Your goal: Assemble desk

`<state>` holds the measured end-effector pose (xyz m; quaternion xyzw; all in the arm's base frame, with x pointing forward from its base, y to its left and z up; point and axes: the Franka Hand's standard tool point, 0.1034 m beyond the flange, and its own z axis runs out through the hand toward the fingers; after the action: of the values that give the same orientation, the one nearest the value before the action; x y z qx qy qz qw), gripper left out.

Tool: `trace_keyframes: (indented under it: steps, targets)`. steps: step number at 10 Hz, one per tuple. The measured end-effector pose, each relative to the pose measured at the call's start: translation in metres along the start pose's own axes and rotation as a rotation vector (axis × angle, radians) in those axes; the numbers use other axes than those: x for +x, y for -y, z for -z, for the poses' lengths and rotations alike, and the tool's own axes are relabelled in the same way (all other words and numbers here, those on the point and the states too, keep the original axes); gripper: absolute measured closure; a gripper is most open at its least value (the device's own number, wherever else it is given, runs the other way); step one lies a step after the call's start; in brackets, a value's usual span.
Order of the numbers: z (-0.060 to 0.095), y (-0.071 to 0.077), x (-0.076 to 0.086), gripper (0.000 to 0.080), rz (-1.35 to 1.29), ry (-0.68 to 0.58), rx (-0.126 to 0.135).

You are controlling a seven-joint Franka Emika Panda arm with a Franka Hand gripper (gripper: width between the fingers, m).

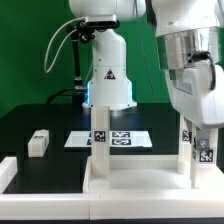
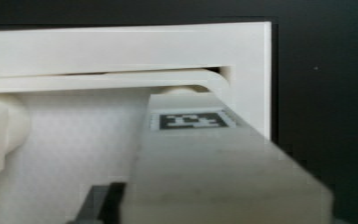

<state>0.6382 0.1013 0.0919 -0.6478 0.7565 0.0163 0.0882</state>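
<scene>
Working across the exterior view from its left, I first see one loose leg [image 1: 38, 142] lying flat on the black table [image 1: 30, 120], well apart from everything else. Next comes the marker board [image 1: 125, 138], flat on the table in front of the robot base [image 1: 107, 75]. Nearer the camera, the tabletop [image 1: 130, 185] lies with its rim up, and I count three legs standing upright in it: one [image 1: 101, 145] toward the exterior view's left, two [image 1: 198, 155] toward its right, each carrying tags. That makes four legs that I can see in all.

The gripper [image 1: 190, 120] holds the rightmost upright leg. Its fingers are pinching the leg.

From the wrist view I see one tagged leg [image 2: 202, 150] against the tabletop's white rim [image 2: 158, 55].
</scene>
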Motion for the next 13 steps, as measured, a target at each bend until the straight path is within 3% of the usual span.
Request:
trace_keyframes:
  steps: [4,6,7,8,9,11,13]
  targets:
    - [0.001,-0.001,0.013,0.0505,-0.333,0.002,0.042]
    - [0.001,-0.001,0.015,0.0498,-0.329,-0.004,0.042]
    - [0.001,-0.001,0.015,0.0274,-0.327,-0.004,0.042]
    - [0.003,-0.001,0.016,0.0274,-0.308,-0.003,0.044]
    - [0.009,0.001,0.019,0.0172,-0.276,-0.001,0.052]
    - [0.044,0.008,0.035,0.0157,-0.187,0.02,0.088]
    - [0.043,0.005,0.036,0.0151,-0.189,0.019,0.084]
